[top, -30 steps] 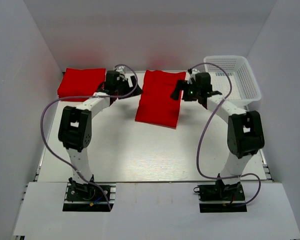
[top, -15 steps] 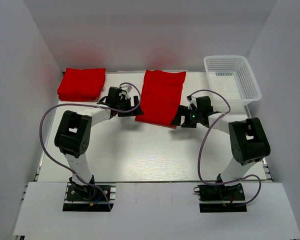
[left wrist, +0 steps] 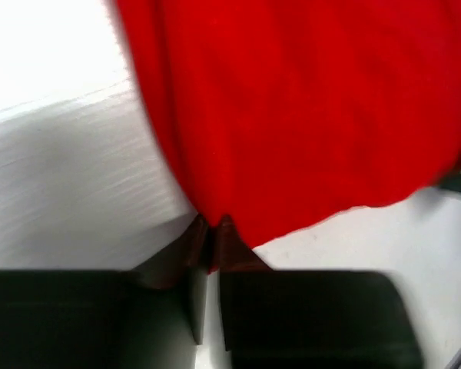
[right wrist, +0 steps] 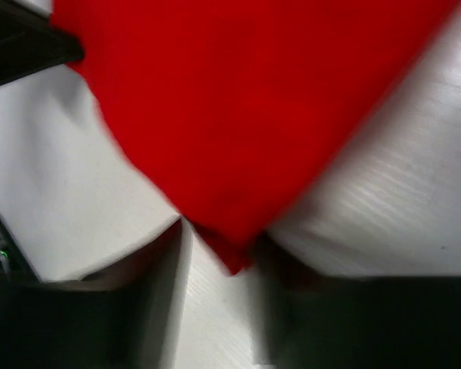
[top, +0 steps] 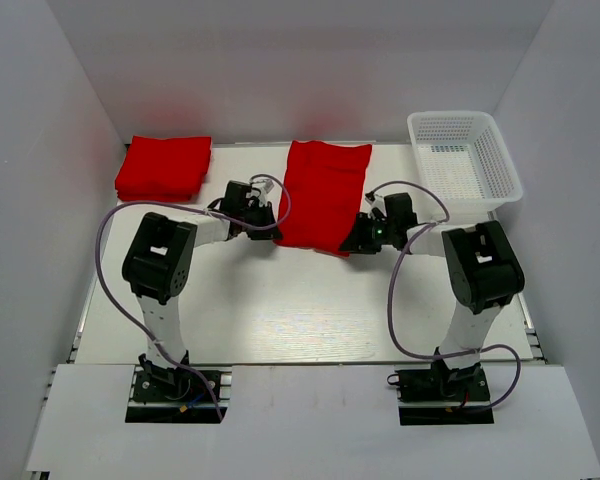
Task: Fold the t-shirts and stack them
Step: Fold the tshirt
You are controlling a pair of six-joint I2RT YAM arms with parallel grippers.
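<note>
Item one: you have the middle shirt, red, lying flat at the centre of the worktop, with a folded red pile at the far left corner and a white basket at the far right. Item two: your left tool is pinching the middle shirt's near left corner. Your right tool is spread, one finger on either side of the near right corner.

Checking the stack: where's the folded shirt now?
Top view: the folded t-shirt lies at the table's far left corner, beyond the left gripper, apart from the middle t-shirt.
</note>
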